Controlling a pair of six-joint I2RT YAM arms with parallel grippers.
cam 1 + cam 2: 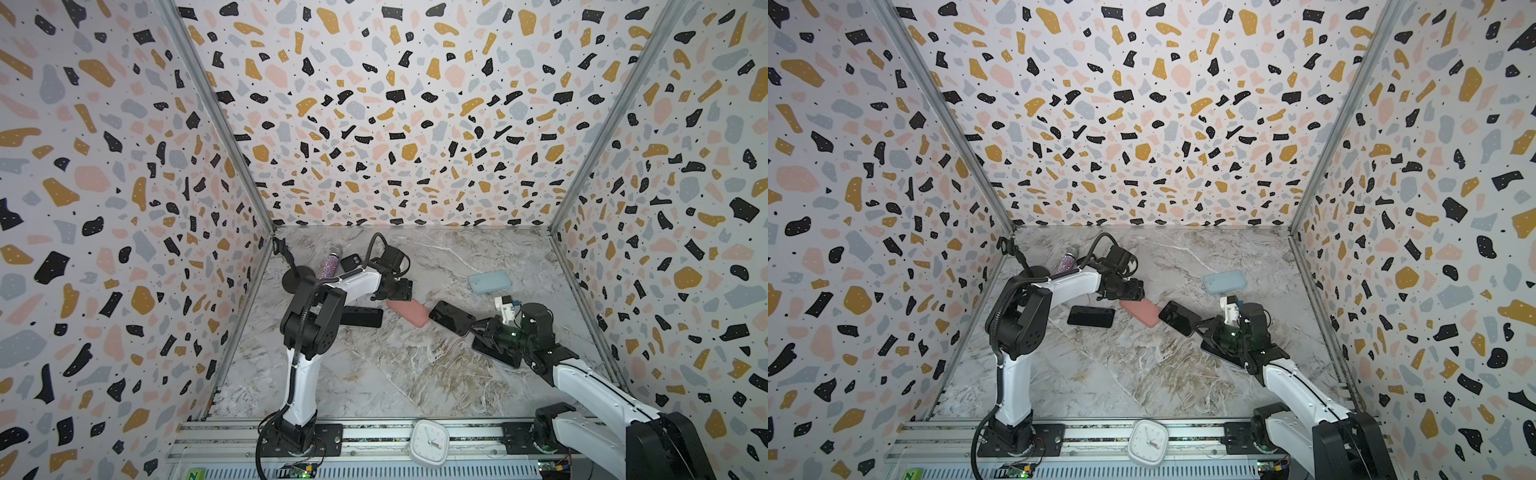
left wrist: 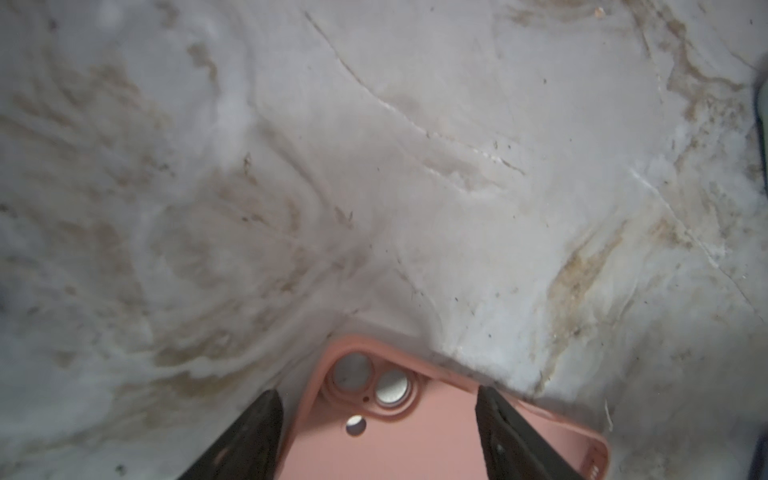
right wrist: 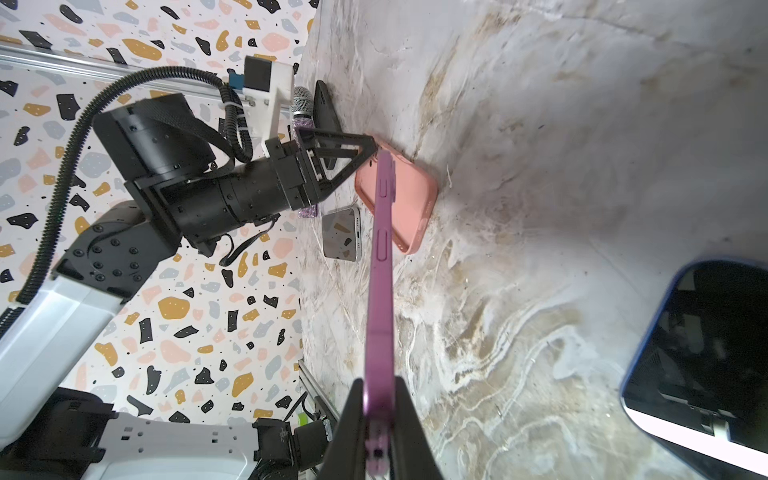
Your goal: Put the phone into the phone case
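Right fingers [image 3: 349, 428] clamp purple phone [image 3: 380, 270]; two cases: pink case [image 1: 409, 312], blue case [image 1: 489, 281].

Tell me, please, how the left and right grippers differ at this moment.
The left gripper is open over the pink case lying on the table; the right gripper is shut on the purple phone. The left gripper holds nothing, while the right gripper carries the phone. Both have black fingers.
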